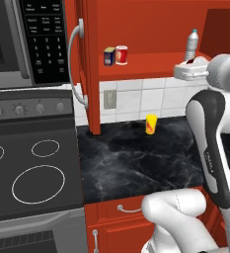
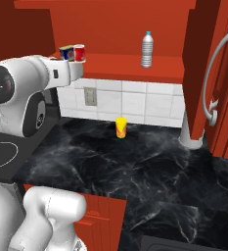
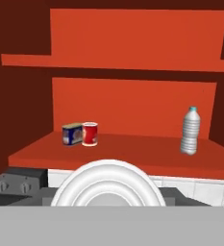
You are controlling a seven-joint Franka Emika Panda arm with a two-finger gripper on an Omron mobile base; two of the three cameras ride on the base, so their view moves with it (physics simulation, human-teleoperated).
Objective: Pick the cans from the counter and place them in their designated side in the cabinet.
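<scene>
No legible text except on the microwave keypad. Microwave keypad (image 1: 46,42) marked with rows of pale characters, the digits readable. Red can (image 1: 121,54) label blurred

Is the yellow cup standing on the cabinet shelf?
No, the yellow cup stands on the black counter, below the red shelf.

The left base view looks forward and down from behind the arm, over the stovetop (image 1: 32,173) and counter (image 1: 136,163). The right base view faces the same counter (image 2: 135,166) from the other side. The hand view looks level and straight into the cabinet (image 3: 132,144). All three share its shelf with the red can (image 3: 90,133) and bottle (image 3: 191,130).
</scene>
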